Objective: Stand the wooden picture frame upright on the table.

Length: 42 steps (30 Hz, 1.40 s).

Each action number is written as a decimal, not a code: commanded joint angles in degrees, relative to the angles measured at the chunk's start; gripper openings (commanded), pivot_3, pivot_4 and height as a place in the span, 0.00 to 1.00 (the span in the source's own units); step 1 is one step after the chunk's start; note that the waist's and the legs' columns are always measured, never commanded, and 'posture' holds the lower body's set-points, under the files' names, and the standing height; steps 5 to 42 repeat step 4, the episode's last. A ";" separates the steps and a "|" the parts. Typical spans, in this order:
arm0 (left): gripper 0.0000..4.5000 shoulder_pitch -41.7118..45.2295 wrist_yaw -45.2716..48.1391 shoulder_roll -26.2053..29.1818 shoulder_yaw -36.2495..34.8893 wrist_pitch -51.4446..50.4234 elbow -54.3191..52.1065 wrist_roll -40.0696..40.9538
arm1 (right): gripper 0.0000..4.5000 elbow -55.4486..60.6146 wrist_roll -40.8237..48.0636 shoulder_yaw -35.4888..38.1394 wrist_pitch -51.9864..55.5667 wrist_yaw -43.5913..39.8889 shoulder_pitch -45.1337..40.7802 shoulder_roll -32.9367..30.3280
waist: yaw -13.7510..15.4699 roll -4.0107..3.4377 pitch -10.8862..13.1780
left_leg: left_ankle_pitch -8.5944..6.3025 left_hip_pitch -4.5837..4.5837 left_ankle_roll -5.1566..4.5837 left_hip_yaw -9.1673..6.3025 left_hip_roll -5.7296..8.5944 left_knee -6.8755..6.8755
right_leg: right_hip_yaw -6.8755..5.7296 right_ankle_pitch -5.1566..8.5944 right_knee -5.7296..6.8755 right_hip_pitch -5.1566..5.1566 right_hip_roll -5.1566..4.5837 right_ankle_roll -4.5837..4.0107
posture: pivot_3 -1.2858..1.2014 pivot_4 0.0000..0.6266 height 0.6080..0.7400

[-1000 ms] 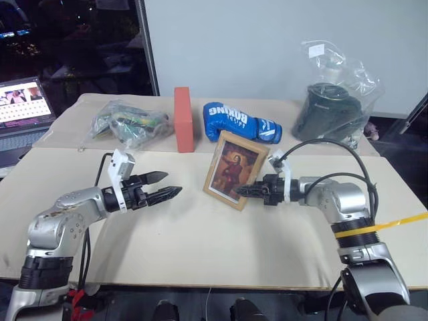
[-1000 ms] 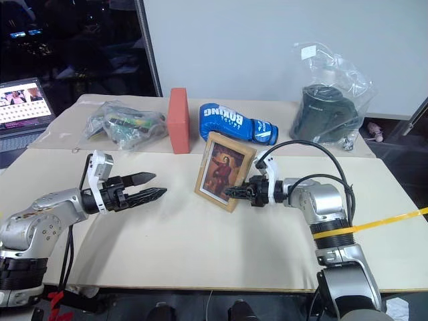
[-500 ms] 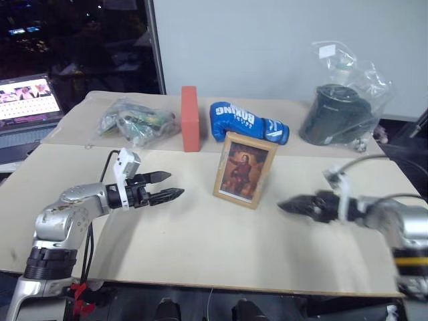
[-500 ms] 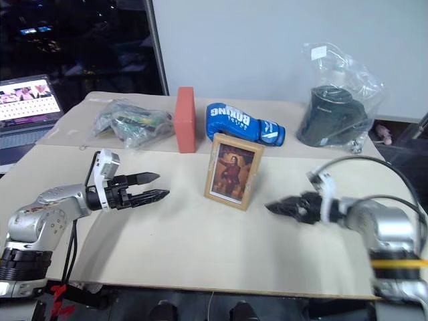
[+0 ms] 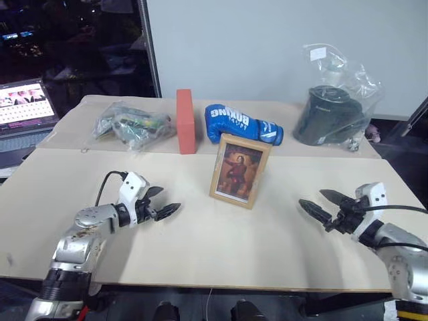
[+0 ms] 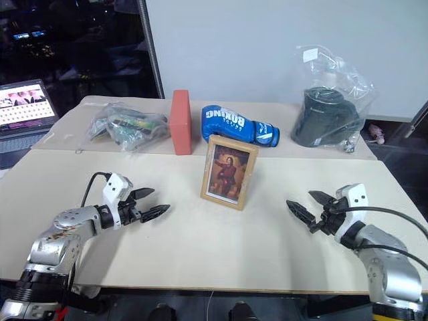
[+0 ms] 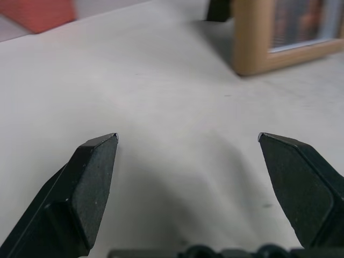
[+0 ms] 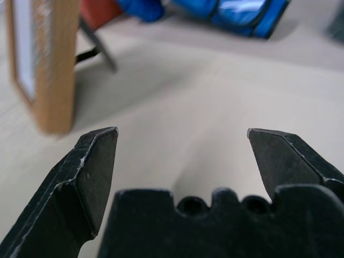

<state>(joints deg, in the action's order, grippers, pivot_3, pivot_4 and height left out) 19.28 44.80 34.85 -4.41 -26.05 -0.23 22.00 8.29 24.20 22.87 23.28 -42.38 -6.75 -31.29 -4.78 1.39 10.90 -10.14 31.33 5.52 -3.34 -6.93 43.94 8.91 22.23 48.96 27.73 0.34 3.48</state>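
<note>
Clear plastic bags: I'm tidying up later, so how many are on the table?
2: one clear plastic bag at the far left beside the red-orange block; another at the far right, around a dark object.

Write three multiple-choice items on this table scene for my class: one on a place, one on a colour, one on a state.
1. Where is the wooden picture frame?
A. in front of the boxing glove
B. beside the laptop
C. inside a plastic bag

2. What colour is the glove?
A. green
B. blue
C. yellow

3. How is the frame now?
A. flat, face down
B. gripped by a claw
C. standing free on the table

Answers:
1 A: the glove lies just behind it.
2 B: blue with white lettering.
3 C: the left claw and right claw are open, apart from it.
</note>
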 commanded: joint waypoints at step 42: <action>1.00 -0.23 -2.96 -2.55 -2.56 -1.76 -1.44 1.82 | 1.00 2.18 0.65 0.93 -1.44 3.24 0.68 -0.49 | 0.54 -0.01 0.00 | 0.00 -0.02 0.00 0.02 0.00 0.02 | 0.01 0.00 0.02 0.00 0.00 0.00 | 0.52 0.24 0.37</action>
